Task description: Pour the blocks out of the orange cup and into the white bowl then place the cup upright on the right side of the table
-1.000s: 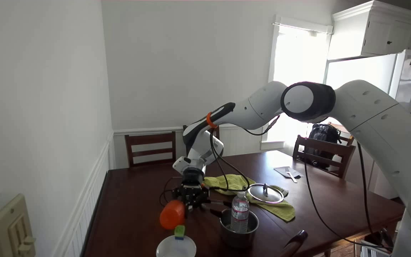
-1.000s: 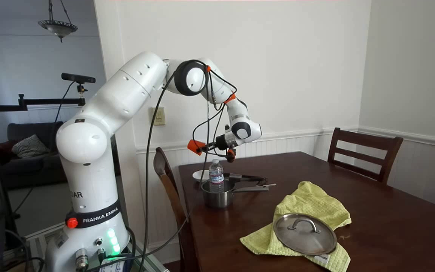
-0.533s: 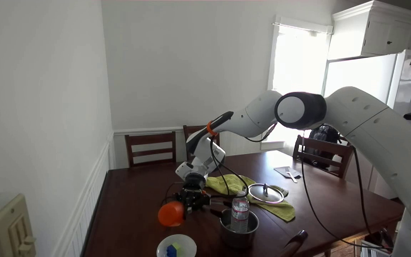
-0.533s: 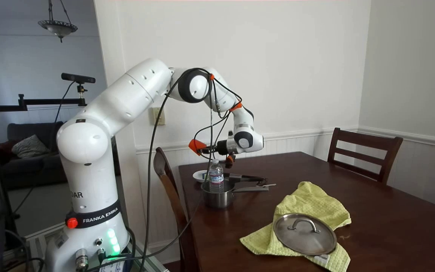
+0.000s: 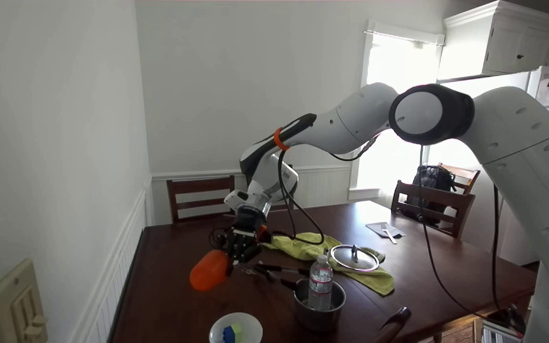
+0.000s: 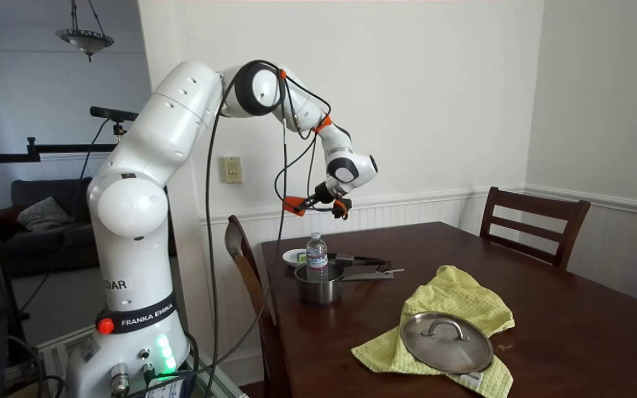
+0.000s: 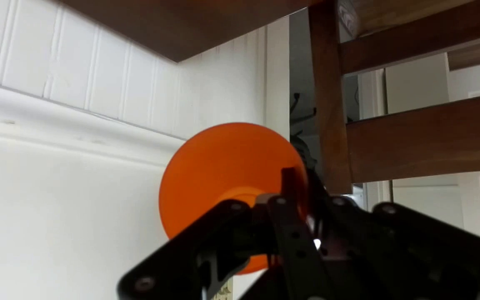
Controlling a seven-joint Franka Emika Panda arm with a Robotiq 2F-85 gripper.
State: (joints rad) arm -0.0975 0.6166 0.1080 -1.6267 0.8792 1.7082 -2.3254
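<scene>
The dark table (image 5: 169, 257) stands beside a pale wall (image 6: 418, 99). Above it, in the air, the cup (image 5: 208, 270) is tilted onto its side, gripped by the pincer (image 7: 302, 177): in the wrist view the fingers (image 7: 289, 181) stand close together, one inside the cup and one outside, pinching its edge. Below, blue and green blocks (image 5: 232, 333) sit in the bowl (image 5: 251, 324), near the pot (image 5: 322, 321), where a bottle (image 5: 320, 286) stands.
</scene>
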